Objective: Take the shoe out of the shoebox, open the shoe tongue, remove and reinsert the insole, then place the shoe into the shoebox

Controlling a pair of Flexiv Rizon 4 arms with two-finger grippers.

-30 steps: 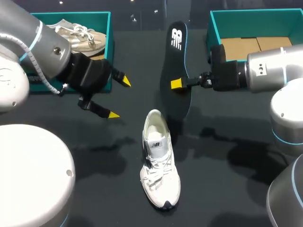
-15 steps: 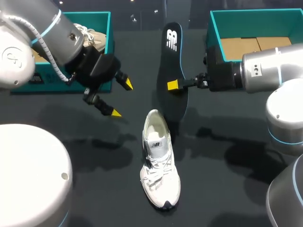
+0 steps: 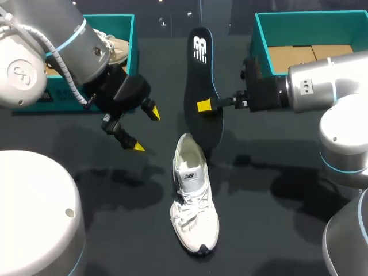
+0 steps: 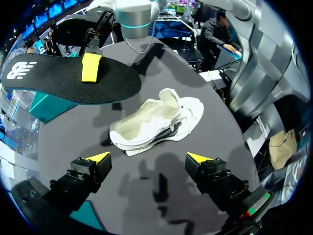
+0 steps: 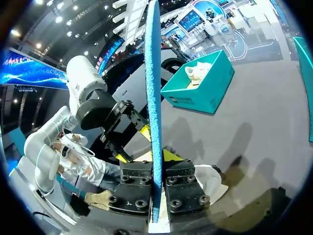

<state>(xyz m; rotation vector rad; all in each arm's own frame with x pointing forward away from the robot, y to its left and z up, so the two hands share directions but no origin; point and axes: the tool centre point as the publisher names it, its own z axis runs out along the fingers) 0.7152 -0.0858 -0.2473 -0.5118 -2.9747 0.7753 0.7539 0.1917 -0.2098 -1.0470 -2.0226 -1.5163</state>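
Black insole (image 3: 201,80), clamped in the right tool (image 3: 204,106) at 12 o'clock of the shoe (image 3: 194,198), had drifted toward 9; left tool (image 3: 144,127) gaped at 10.

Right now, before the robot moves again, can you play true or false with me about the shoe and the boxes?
1. The white lace-up sneaker lies on the dark table. True.
2. The black foam insole with a blue edge is tucked inside the sneaker. False: the right jaws are clamped on it and hold it up in the air, outside the shoe.
3. The left jaws are open and hold nothing. True.
4. The teal box on the right has a shoe in it. False: only brown cardboard shows inside. The beige shoe sits in the teal box on the left.
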